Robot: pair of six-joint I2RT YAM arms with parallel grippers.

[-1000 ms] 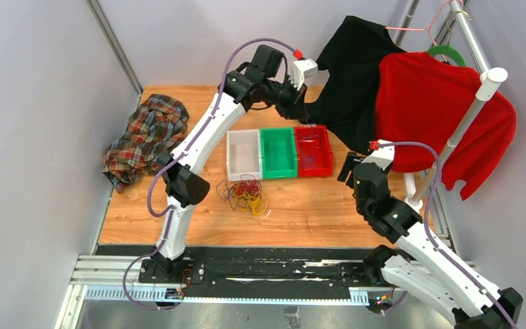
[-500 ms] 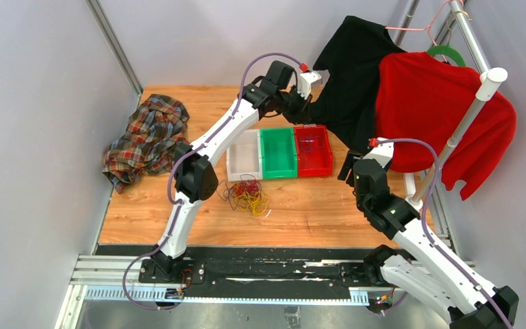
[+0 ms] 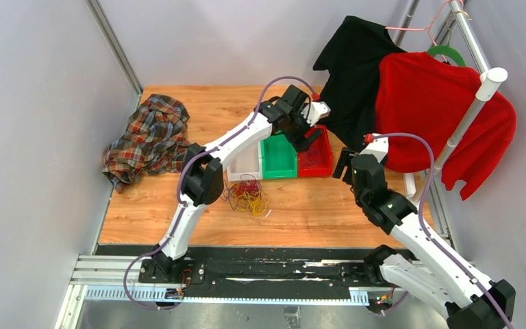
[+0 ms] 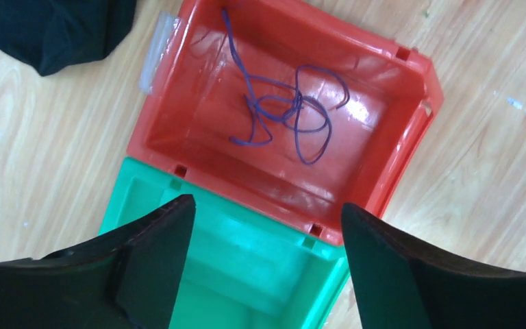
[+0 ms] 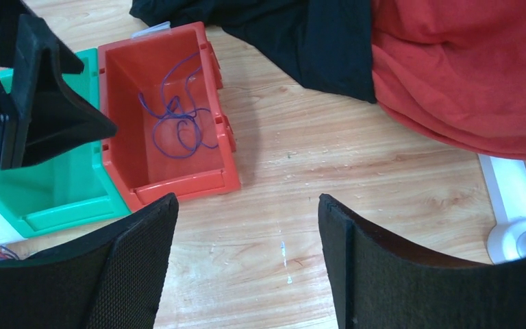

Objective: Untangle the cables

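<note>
Left gripper [image 4: 267, 205] hangs spread apart over the red bin [image 4: 414, 123] with the purple cable [image 4: 284, 110] inside; right gripper [image 5: 246, 202] is apart too, both empty.

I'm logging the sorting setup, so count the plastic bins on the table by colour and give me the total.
White bin: 1
Green bin: 1
Red bin: 1
Total: 3

No readable text anywhere; the pale tag [image 4: 155, 55] on the red bin [image 4: 383, 157] is illegible.
</note>
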